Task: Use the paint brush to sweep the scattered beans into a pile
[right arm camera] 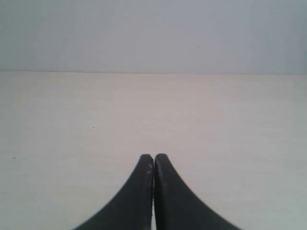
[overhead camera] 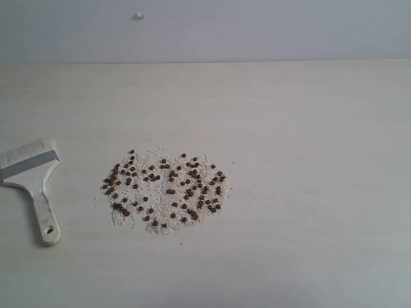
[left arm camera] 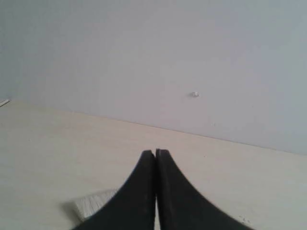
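Paint brush (overhead camera: pixel 32 183) lies flat at the far left of your counter (overhead camera: pixel 308 128). Right of it, apart, beans (overhead camera: pixel 167 189) are scattered loosely among pale crumbs (overhead camera: pixel 156 226). Your left gripper (left arm camera: pixel 155 152) is closed and empty; your right gripper (right arm camera: pixel 153 155) likewise.

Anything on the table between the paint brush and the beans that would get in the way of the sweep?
Nothing visible. Only bare table lies between the paint brush, lying flat on the left, and the beans scattered among pale crumbs mid-table.
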You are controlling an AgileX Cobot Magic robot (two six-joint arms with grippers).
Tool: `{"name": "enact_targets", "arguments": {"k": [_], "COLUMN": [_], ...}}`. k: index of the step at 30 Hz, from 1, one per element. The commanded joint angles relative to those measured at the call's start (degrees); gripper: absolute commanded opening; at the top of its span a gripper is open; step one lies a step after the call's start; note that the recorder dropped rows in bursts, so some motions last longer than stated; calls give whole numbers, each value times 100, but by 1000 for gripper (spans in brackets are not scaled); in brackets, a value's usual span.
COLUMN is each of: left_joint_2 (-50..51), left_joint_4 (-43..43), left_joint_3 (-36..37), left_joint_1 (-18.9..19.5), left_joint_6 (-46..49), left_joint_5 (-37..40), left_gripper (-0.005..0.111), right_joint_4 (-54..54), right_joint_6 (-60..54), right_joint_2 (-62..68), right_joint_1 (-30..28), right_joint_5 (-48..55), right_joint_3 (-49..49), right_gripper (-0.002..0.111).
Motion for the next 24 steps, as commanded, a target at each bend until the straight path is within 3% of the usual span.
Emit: {"name": "enact_targets", "arguments": {"k": [1,5,10,17,24], "left_joint_2": [-36,-36,-36,-36,551], "left_joint_4": [-20,-20,-20,-20,-20], "left_joint_3": [-2,-2,-2,-2,-956], "left_joint_1": [-33,-33,-33,-33,-33], "left_joint_6": [-31,-205,-1854,-1868,-1881], "left_joint_5": [-3,-3,-47,-1142,286], "left_gripper": [0,0,0,0,0], "right_joint_4": [-8,-8,-8,-8,-8], "right_joint_6": [-7,-7,-7,-7,-7], "right_joint_2": [-35,-35,-35,-35,-35], "right_joint_1": [-35,-35,-35,-35,-35], "right_joint_5": [-46,-46,-46,-46,-46], "right_joint_3": [25,25,25,25,25], "right_gripper": [0,0,0,0,0]}}
